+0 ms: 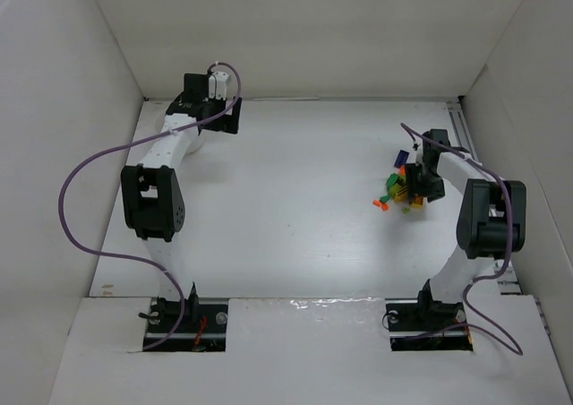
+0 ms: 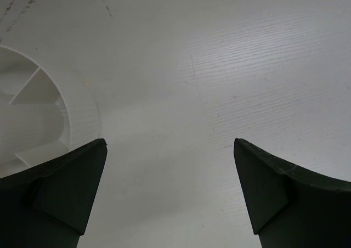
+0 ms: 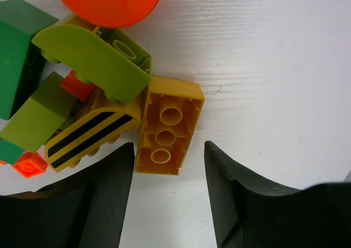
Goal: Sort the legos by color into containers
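Note:
The legos lie in a small pile (image 1: 397, 190) at the right of the table, and my right gripper (image 3: 169, 155) hangs low over its edge. A yellow brick (image 3: 167, 124) lies upside down with its near end between the right fingers. The left finger sits right against it and the right finger stands apart, so the jaws are open. Beside it are a yellow piece with black stripes (image 3: 88, 135), a lime curved brick (image 3: 93, 56), a green brick (image 3: 16, 45) and a small red-orange brick (image 3: 30, 163). At the far left, my left gripper (image 2: 170, 149) is wide open and empty beside the white sectioned container (image 2: 33, 111).
A rounded orange piece (image 3: 109, 4) lies at the far side of the pile. White walls enclose the table on the left, back and right. A purple cable (image 1: 76, 199) loops out from the left arm, and another (image 1: 488, 324) trails off the right arm.

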Tool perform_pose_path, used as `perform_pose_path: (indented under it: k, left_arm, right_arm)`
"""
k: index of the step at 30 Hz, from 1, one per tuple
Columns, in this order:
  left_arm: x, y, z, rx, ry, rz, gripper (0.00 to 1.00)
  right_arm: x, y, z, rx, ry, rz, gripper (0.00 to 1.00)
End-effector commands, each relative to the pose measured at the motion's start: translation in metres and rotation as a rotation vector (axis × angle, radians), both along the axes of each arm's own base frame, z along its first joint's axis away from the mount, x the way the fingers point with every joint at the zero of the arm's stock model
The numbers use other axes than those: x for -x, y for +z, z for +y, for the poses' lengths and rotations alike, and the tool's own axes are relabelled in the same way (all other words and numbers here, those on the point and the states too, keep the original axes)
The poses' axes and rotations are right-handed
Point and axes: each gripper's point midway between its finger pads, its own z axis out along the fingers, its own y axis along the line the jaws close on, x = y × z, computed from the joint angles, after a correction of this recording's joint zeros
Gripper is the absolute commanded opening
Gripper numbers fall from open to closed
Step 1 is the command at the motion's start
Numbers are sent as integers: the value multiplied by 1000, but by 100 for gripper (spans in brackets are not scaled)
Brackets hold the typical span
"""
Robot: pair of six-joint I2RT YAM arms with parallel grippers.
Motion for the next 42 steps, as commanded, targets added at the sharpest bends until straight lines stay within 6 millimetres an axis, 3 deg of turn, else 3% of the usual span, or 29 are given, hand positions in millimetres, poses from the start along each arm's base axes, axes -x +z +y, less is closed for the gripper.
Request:
perform_pose_path:
  k: [1,7,13,16,18,20,21,23,25,27,29,33,34,35,38,40,42]
  left_arm:
    - [-8,18,-3,-9,-11,-47,100]
    - [-15,16,-7,5,-27,-48,100]
    - [-17,19,-6,66,-56,-41,100]
    - [-14,32,-4,111,-83,-60,100]
    - [-3,36,-19,204,-149,-48,100]
    - [8,55,-30,277,-231,-71,100]
    - [16,54,-36,295,-267,-62,100]
    - [28,71,-45,331,-321,-91,100]
    - [38,76,-57,367,-377,-87,100]
    - [52,83,-77,423,-436,-60,99]
    - [61,91,-89,490,-453,-24,97]
    - [80,118,-117,654,-538,4,91]
    - [83,121,-125,668,-558,9,91]
    - [84,127,-130,657,-582,-12,90]
    - [89,134,-139,643,-612,-15,90]
    - [83,130,-141,662,-606,8,90]
    - [82,138,-145,697,-613,12,90]
  right_arm:
    - [-14,8,-7,21,-26,-41,58]
    - [-6,3,-5,-4,-7,-1,55]
    - [-3,0,-6,-20,5,17,26]
    - [-8,13,1,-54,17,-17,17]
    - [-14,26,9,-98,58,-62,16]
    - [-20,50,14,-113,115,-136,16]
    - [-26,61,27,-152,165,-173,16]
    - [-40,89,41,-178,222,-251,15]
    - [-59,124,73,-265,314,-325,15]
    - [-67,142,98,-325,372,-359,15]
    - [-71,163,137,-399,481,-412,15]
    - [-66,184,210,-474,694,-480,15]
    - [-68,185,210,-473,698,-492,15]
    - [-66,184,228,-483,739,-493,15]
    - [-76,197,255,-470,779,-575,14]
    - [-78,204,267,-481,801,-613,12]
    - [-78,203,282,-473,826,-628,12]
